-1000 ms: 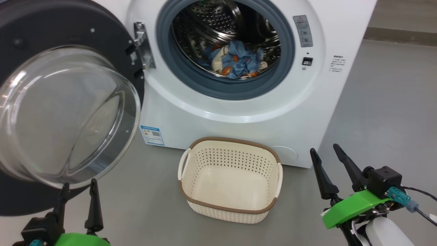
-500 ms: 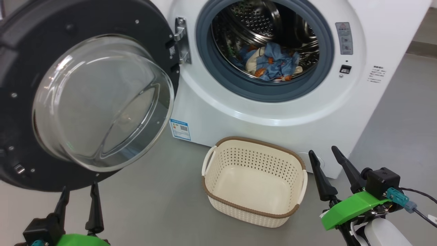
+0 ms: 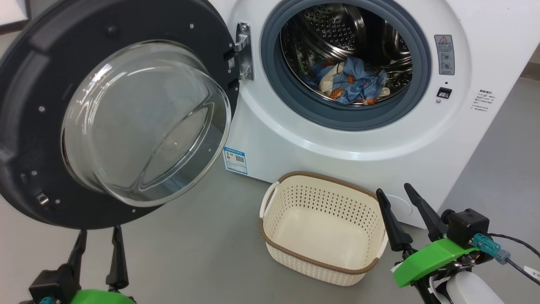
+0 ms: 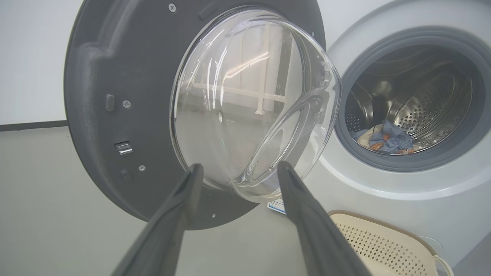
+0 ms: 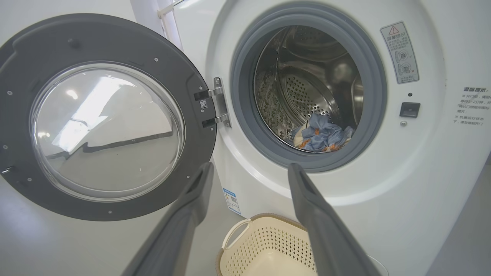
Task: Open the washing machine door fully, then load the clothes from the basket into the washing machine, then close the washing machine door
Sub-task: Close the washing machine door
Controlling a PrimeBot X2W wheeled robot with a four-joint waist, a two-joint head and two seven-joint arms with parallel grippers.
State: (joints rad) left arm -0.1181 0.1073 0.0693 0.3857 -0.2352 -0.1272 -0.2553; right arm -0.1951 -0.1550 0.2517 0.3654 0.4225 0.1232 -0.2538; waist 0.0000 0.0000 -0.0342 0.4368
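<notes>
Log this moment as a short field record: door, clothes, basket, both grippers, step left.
door: large round glossy black washing machine door, swung open on its metal hinge
machine: big white front-loading washing machine, steel drum mouth uncovered
clothes: light blue printed clothes with cream cloth, lying in the drum
basket: cream-white perforated plastic basket with brown rim, empty, on the grey floor before the machine
left gripper: open, holding nothing, below the door
right gripper: open, holding nothing, beside the basket
step left: closing the door

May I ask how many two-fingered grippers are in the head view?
2: the left gripper at lower left, below the round glossy black washing machine door; the right gripper at lower right, beside the cream perforated plastic basket. None seems hidden.
</notes>
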